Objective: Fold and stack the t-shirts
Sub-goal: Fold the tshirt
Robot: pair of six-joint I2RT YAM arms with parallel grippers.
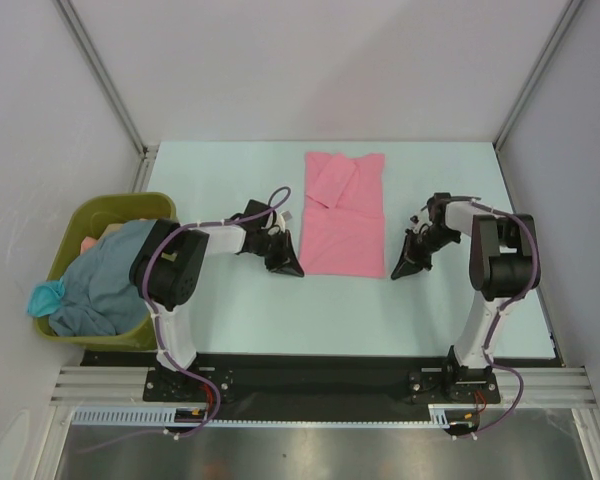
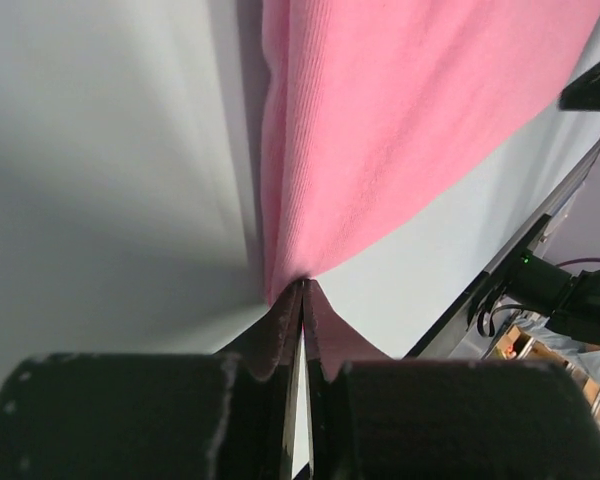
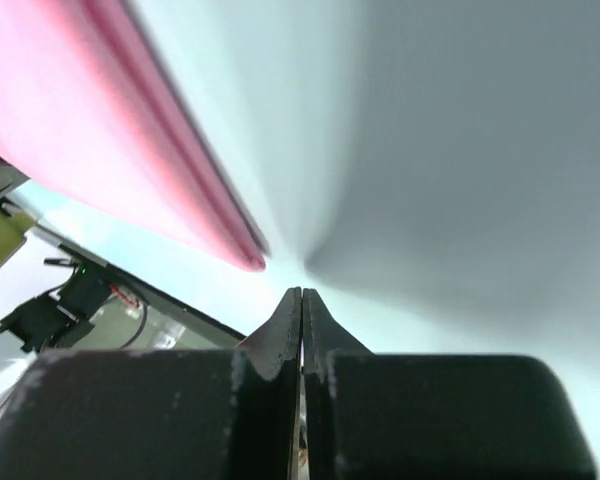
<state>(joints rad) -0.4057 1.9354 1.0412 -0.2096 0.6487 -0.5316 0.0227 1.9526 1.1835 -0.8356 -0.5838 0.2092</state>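
Pink t-shirt (image 1: 342,215) is seen folded into a long strip in the middle of the surface (image 1: 220,320). Its near left corner is at the tips of the clenched left hand (image 1: 285,262). The right hand (image 1: 402,265) is held clenched on nothing, just off the near right corner. Well left of that shirt, a grey-blue t-shirt (image 1: 105,280) and a teal t-shirt (image 1: 48,297) are heaped in an olive bin (image 1: 130,203).

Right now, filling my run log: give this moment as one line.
pink t-shirt: part-folded on table | left gripper: shut, tips at near-left corner | right gripper: shut, just off near-right corner
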